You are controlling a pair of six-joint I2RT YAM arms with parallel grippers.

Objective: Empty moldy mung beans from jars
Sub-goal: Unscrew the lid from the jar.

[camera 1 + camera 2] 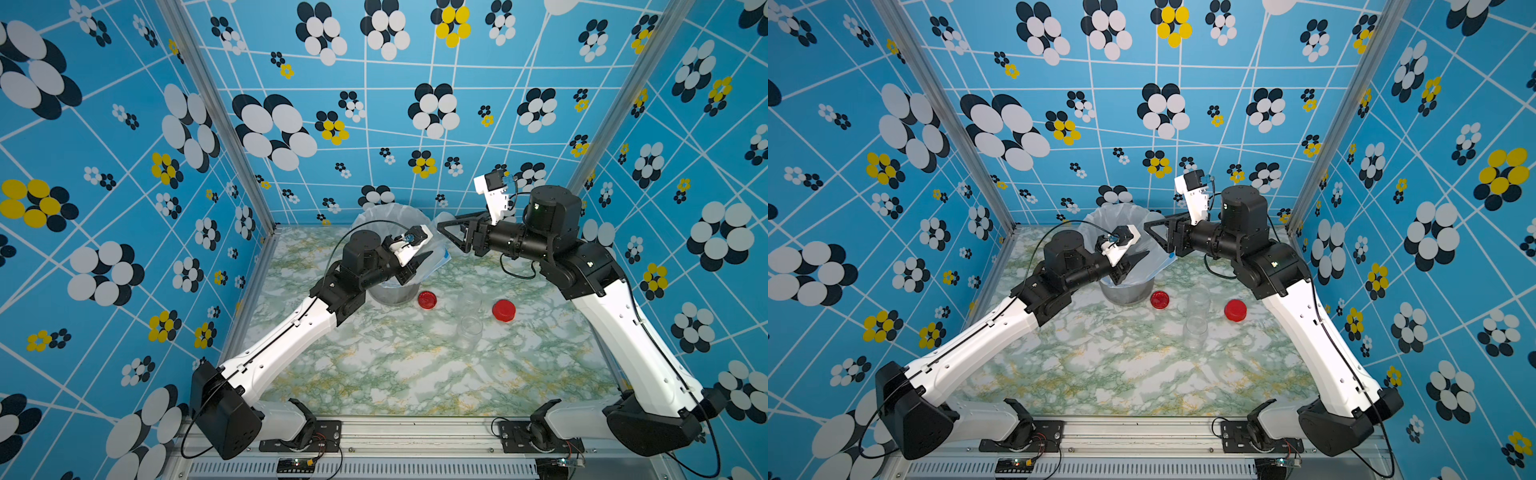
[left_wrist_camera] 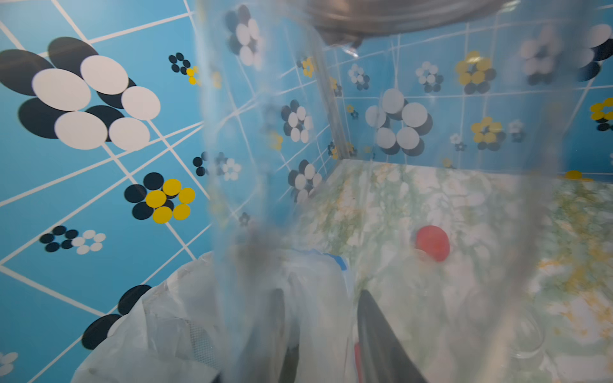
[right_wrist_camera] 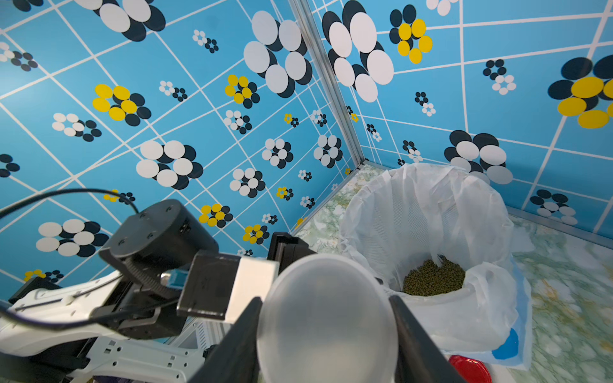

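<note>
2 white arms (image 1: 286, 345), black joints (image 1: 361, 253)

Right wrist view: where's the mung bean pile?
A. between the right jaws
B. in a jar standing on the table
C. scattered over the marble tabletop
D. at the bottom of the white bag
D: the mung beans sit as one olive-brown heap deep inside the white bag.
</note>
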